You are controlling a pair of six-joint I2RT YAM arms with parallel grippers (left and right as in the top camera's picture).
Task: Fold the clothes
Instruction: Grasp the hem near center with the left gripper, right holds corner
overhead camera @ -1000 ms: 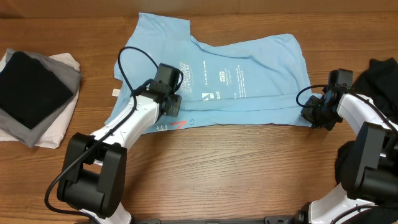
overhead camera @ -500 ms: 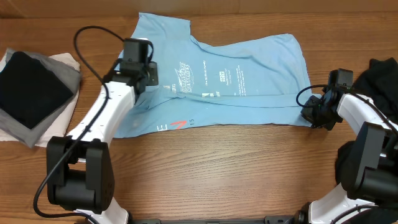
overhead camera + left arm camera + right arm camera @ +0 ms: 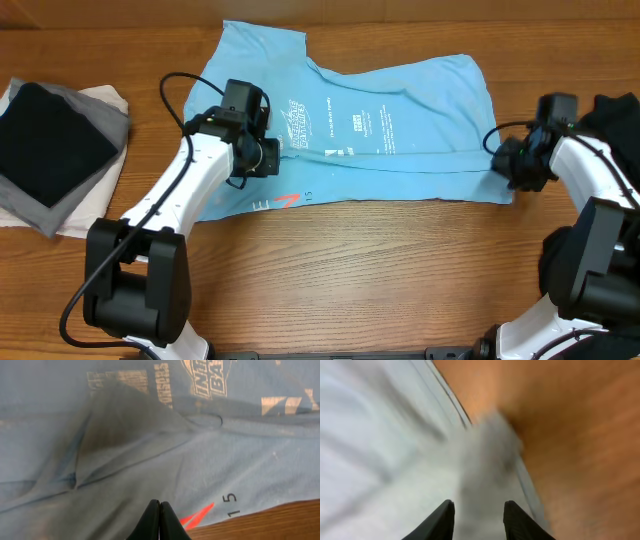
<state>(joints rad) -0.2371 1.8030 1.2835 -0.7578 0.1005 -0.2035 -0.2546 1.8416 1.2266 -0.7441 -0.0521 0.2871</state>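
Observation:
The sky-blue T-shirt (image 3: 400, 110) lies spread on the wooden table, printed side up, with a long crease running across its lower part. My left gripper (image 3: 272, 155) hovers over the shirt's left half near the lettering. In the left wrist view its jaws (image 3: 160, 506) are shut together with no fabric between them, above the blue cloth (image 3: 150, 450) and a red mark (image 3: 197, 515). My right gripper (image 3: 503, 160) is at the shirt's right hem. In the blurred right wrist view it (image 3: 479, 506) stands open over the hem (image 3: 485, 445).
A folded stack (image 3: 50, 150) of black, grey and white garments sits at the far left. A black garment (image 3: 615, 120) lies heaped at the right edge, behind my right arm. Bare wood (image 3: 380, 270) runs along the front of the table.
My right gripper has opened and drawn back a little along the shirt's right hem. My left arm swung up to the left, then returned over the shirt, opening and shutting again on the way.

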